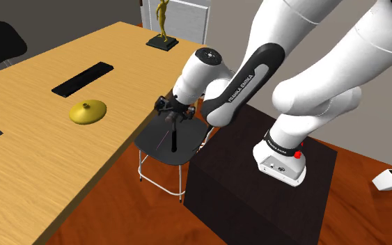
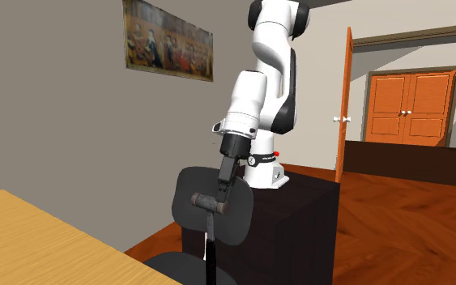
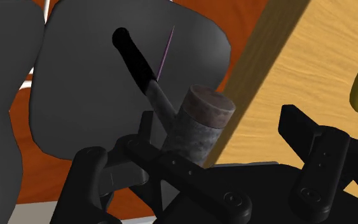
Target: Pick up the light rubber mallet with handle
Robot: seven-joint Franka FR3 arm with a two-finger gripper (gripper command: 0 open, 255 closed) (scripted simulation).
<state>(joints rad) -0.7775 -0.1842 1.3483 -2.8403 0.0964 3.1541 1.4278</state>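
The mallet has a grey, brown-ended head [image 3: 199, 118] and a dark handle [image 3: 136, 60]. It hangs in the air over a black chair, head level [image 2: 210, 202] and handle pointing straight down [image 2: 210, 251]. My black gripper [image 2: 222, 193] comes down from above and is shut on the mallet at its head. In the shoulder view the gripper [image 1: 171, 117] is just off the long wooden table's edge, with the handle [image 1: 174, 137] dangling above the chair seat [image 1: 156, 147]. In the wrist view the head sits between the black fingers [image 3: 88, 181].
The wooden table [image 1: 41, 167] carries a yellow domed object [image 1: 88, 112], a flat black bar [image 1: 83, 78] and a gold statuette [image 1: 162, 24]. The chair's backrest [image 2: 187, 188] rises right behind the mallet. The dark stand [image 1: 257, 188] is close beside the chair.
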